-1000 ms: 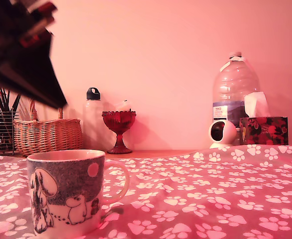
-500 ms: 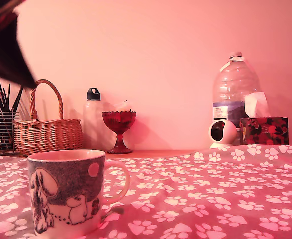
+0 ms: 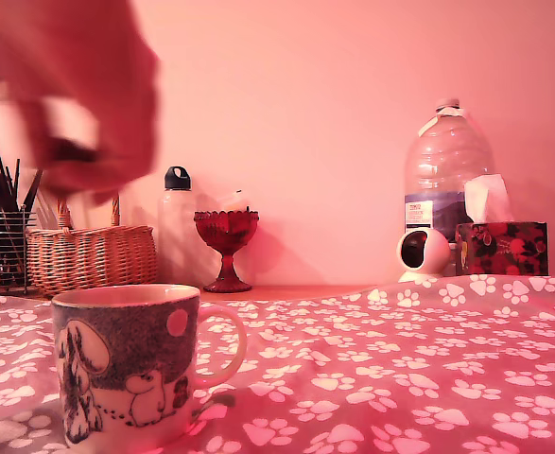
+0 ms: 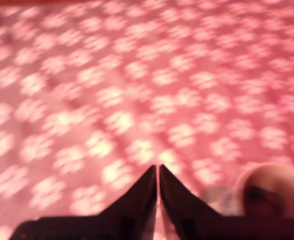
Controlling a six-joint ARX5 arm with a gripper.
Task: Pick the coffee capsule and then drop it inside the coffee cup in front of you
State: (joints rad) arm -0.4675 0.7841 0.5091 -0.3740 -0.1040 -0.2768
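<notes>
The coffee cup (image 3: 130, 364) stands at the exterior view's lower left on the worktop, on a pink cloth (image 3: 400, 369) printed with white paw marks. It is a pale mug with a dark speckled band, white cartoon creatures and a pale round dot, and its loop handle points toward the exterior view's right. From this low angle the inside of the cup cannot be seen. In the wrist view a blurred part of the cup (image 4: 267, 192) shows near one corner, beside the tool.

The tool (image 4: 158, 172) appears in the wrist view as two dark fingers (image 4: 136, 200) drawn together to a very narrow slit, with nothing visible between them. It hangs above the paw-print cloth. No coffee capsule can be made out in either view.

In the exterior view a large blurred pinkish shape (image 3: 74, 95) fills the upper left; it is too smeared to identify.

Along the back wall, from the exterior view's left, stand a wire holder of pencils (image 3: 3, 236), a wicker basket (image 3: 90, 257), a pale bottle with a dark cap (image 3: 176, 227), a red glass goblet (image 3: 226, 246), a small round white device (image 3: 422, 253), a big clear water bottle (image 3: 445, 170) and a patterned tissue box (image 3: 501, 246).
</notes>
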